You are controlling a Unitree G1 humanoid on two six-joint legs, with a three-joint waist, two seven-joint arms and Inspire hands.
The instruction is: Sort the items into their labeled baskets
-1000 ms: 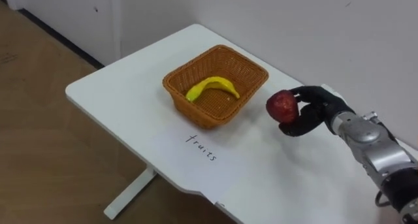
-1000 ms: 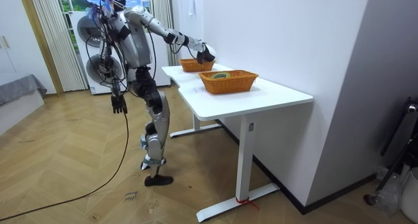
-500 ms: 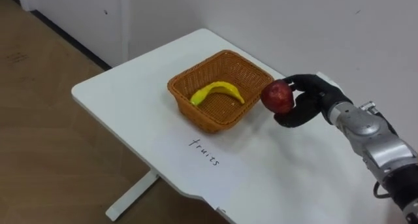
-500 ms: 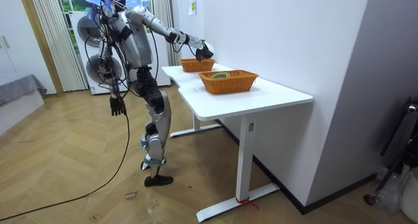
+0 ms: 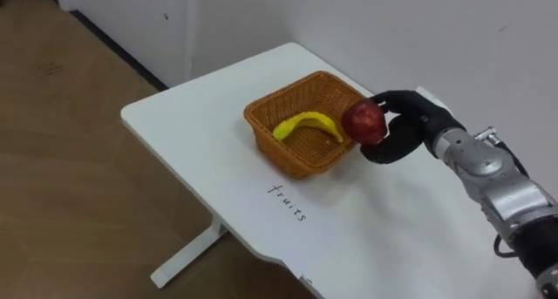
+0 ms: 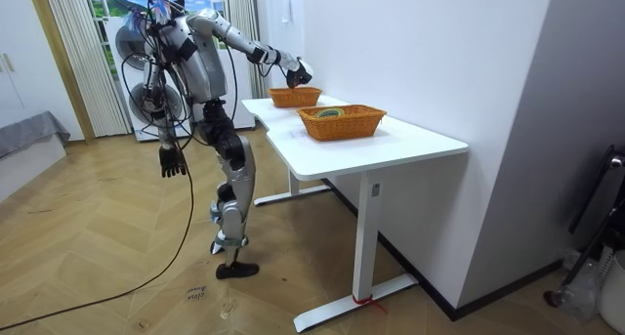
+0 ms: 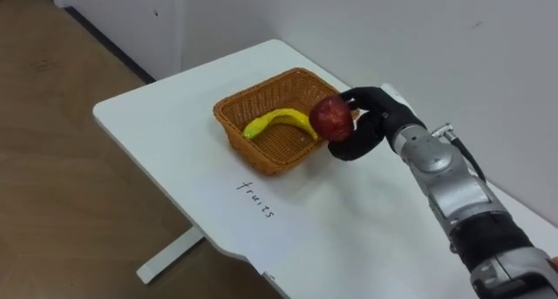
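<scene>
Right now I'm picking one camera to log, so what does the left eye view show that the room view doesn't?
Left eye view: a banana lying in the fruit basket, a handwritten label on the table, and the apple plainly gripped. Room view: a second basket nearer the camera, the left hand hanging by the robot's side. Shared: the right hand held out at the fruit basket's rim.

white table (image 5: 192, 133) | wicker basket (image 5: 277, 152) on top | handwritten label (image 5: 288, 201) beside basket
</scene>
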